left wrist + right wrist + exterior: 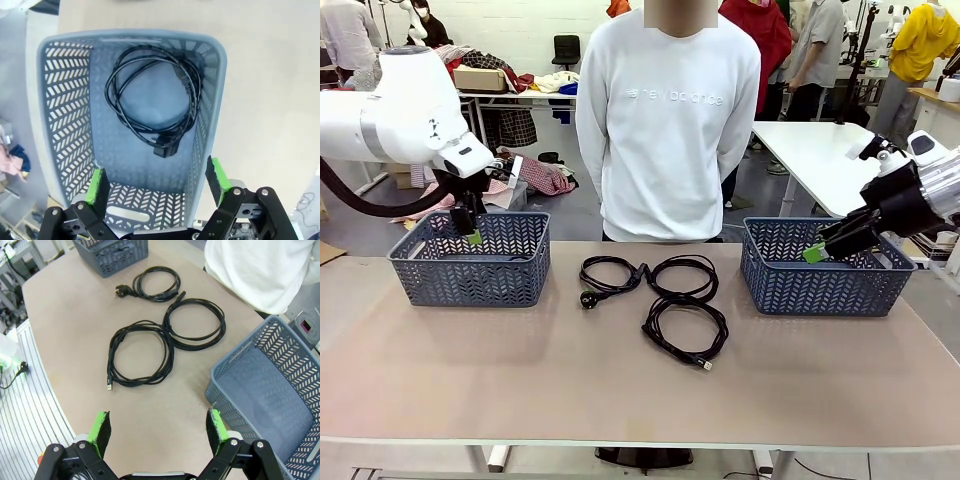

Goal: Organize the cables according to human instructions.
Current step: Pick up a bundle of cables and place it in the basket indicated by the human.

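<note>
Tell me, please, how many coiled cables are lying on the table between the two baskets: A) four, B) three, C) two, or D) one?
B: three cables lie coiled on the table between the baskets, while a fourth cable sits inside the left basket.

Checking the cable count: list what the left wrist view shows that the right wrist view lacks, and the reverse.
Left wrist, not right: one coiled black cable inside the blue-grey plastic lattice basket. Right wrist, not left: three coiled black cables on the beige tabletop, an empty second basket, a person's white sweatshirt. Both: that tabletop, the first basket.
</note>
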{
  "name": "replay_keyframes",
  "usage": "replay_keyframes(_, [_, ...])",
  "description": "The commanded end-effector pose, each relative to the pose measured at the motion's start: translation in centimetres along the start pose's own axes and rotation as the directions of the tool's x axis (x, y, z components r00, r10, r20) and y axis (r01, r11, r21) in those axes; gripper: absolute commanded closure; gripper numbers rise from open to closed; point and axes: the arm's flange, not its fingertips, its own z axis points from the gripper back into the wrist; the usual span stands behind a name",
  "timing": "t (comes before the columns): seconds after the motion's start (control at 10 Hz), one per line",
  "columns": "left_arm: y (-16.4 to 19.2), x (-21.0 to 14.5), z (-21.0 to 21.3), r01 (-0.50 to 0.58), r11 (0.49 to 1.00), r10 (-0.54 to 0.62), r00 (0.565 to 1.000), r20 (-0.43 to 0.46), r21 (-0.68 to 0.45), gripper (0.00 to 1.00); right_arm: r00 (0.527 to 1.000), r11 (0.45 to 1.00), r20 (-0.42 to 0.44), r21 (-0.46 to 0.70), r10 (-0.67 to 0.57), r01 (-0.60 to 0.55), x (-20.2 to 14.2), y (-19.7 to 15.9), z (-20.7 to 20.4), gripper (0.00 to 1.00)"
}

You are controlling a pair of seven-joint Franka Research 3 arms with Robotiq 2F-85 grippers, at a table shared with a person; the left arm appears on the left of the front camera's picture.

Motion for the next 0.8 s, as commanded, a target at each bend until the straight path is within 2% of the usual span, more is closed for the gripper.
replay_keyframes(0.0, [-1.3, 1.2, 1.4, -0.051, 0.999, 0.050, 0.996, 0.074, 0.014, 0.00, 1.000, 1.000, 0.017, 0.014, 0.017, -0.018, 0.0, -0.3, -0.1, 0.00])
replay_keyframes(0.3, [-4.9, 2.5, 3.0, -0.091, 0.996, 0.089, 0.979, 0.184, 0.002, 0.00, 1.000, 1.000, 0.017, 0.014, 0.017, -0.018, 0.0, -0.3, -0.1, 0.00])
replay_keyframes(0.7, [-11.0, 3.8, 3.5, -0.092, 0.989, 0.126, 0.933, 0.337, -0.115, 0.00, 1.000, 1.000, 0.017, 0.014, 0.017, -0.018, 0.0, -0.3, -0.1, 0.00])
